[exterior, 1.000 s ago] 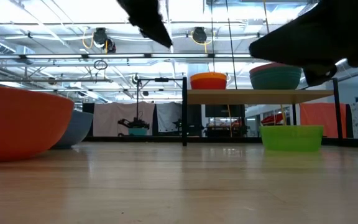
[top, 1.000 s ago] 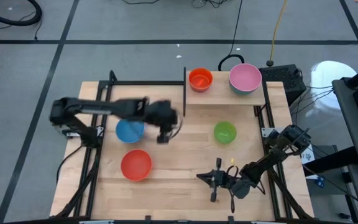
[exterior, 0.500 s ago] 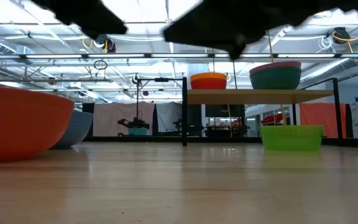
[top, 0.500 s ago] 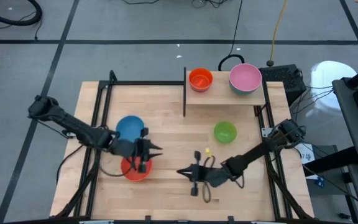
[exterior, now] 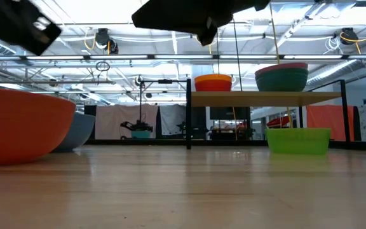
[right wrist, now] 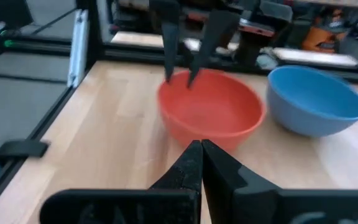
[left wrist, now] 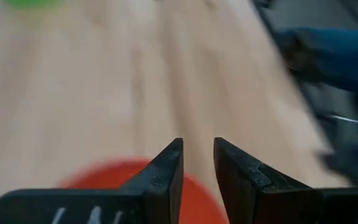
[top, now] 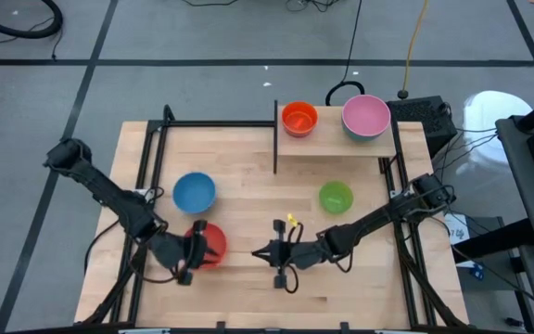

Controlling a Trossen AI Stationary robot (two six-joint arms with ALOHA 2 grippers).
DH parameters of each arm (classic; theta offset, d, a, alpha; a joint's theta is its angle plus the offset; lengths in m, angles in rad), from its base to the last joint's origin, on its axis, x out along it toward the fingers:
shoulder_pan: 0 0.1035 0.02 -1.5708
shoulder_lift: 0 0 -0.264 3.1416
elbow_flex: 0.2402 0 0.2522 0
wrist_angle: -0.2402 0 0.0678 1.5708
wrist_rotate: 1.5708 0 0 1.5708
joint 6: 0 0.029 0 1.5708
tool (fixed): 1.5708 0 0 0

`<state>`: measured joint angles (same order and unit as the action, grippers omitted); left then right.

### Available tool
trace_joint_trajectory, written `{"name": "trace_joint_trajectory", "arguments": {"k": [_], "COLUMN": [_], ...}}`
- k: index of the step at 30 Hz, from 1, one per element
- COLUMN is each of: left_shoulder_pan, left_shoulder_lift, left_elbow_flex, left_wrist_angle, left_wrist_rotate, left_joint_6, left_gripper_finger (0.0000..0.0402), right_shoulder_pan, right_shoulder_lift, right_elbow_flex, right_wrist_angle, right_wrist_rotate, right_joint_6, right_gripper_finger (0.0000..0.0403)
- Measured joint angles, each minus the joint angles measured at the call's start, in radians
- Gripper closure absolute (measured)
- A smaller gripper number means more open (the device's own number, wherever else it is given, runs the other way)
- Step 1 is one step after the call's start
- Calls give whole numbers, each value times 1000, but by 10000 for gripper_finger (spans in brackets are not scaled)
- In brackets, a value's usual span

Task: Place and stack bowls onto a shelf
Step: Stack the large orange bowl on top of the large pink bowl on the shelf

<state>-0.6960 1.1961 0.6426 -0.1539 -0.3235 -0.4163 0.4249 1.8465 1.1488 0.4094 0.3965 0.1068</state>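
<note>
Five round plastic bowls are in sight. My left gripper (top: 191, 255) hangs over the near rim of the red bowl (top: 209, 244), fingers (right wrist: 168, 43) slightly apart, touching nothing I can confirm. My right gripper (top: 274, 252) is held well above mid-table with fingers pressed together, empty. The blue bowl (top: 194, 192) and lime green bowl (top: 336, 197) rest on the tabletop; the orange bowl (top: 298, 118) and pink bowl (top: 365, 116) stand on the pale-wood shelf (top: 327, 137).
</note>
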Motion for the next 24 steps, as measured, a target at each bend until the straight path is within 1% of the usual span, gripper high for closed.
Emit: {"name": "trace_joint_trajectory", "arguments": {"k": [1, 4, 5, 7, 9, 12, 15, 17, 20, 22, 24], "left_shoulder_pan": [-18, -95, -116, -155, -192, -226, -255, -269, -294, -304, -308], "left_shoulder_lift": [0, 0, 0, 0, 0, 0, 21, 40, 79, 108, 129], "left_elbow_flex": [0, 1, 3, 5, 5, 6, 6, 6, 6, 6, 6], "left_wrist_angle": [-10, -41, -67, -113, -161, -235, -266, -286, -312, -336, -348], "left_wrist_rotate": [32, 67, 71, 39, -7, -59, -72, -71, -85, -94, -129], "left_joint_6": [-25, -62, -72, -88, -117, -173, -198, -187, -158, -123, -95], "left_gripper_finger": [309, 308, 305, 289, 262, 208, 156, 134, 127, 140, 164], "right_shoulder_pan": [0, 0, 0, 0, 0, 0, 0, 0, 0, 0, 0], "right_shoulder_lift": [0, 0, 0, 0, 0, 0, 0, 0, 0, 0, 0], "right_elbow_flex": [-1, -7, -10, -15, -16, -16, -16, -16, -16, -16, -16], "right_wrist_angle": [-6, -4, -2, -5, -5, -2, -3, 0, -3, -1, 4], "right_wrist_rotate": [-16, -60, -62, -62, -62, -61, -62, -62, -62, -62, -62], "right_joint_6": [3, 6, 7, 7, 8, 8, 5, 5, 5, 4, 1], "right_gripper_finger": [403, 403, 403, 403, 403, 403, 403, 403, 403, 403, 403]}}
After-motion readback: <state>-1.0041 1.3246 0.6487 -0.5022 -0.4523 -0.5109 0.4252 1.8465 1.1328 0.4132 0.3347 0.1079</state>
